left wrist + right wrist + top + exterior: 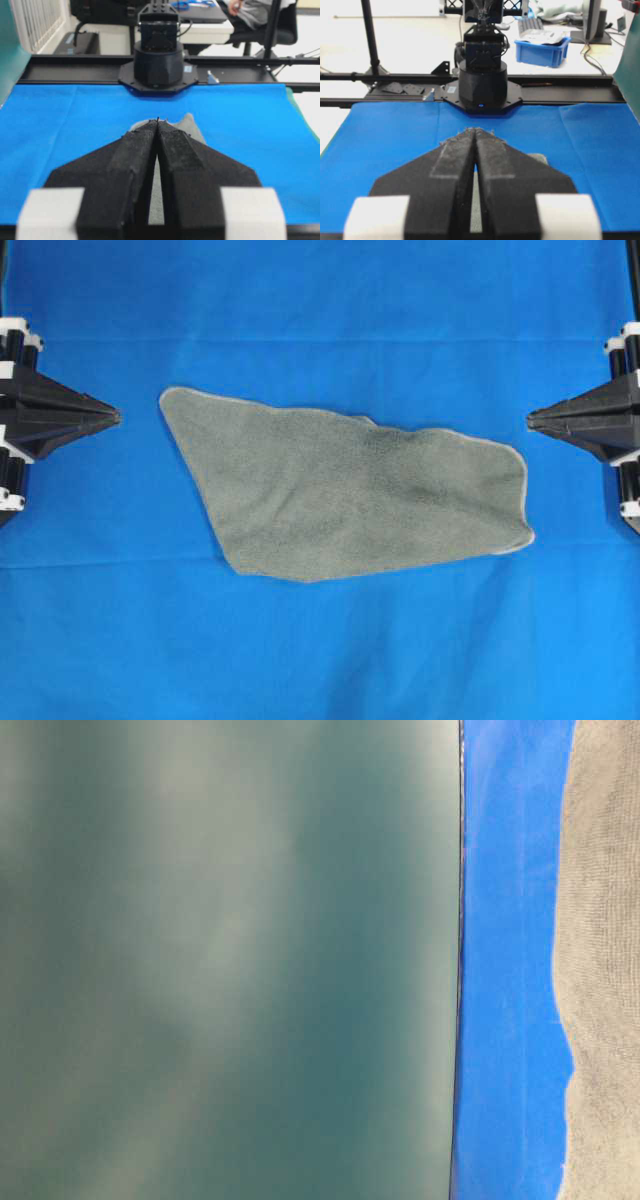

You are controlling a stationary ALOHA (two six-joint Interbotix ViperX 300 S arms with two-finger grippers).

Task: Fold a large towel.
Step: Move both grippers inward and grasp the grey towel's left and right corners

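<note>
**No lettering in my sight**

I find no word, number, brand mark or sign that I can read in any of my views. The papers lying in the bright blue plastic bin [542, 51] behind my table are too small and blurred for me to make out. The small pale tags on the black metal rail [451, 89] beside the opposite arm's base show no print that I can read.
</note>
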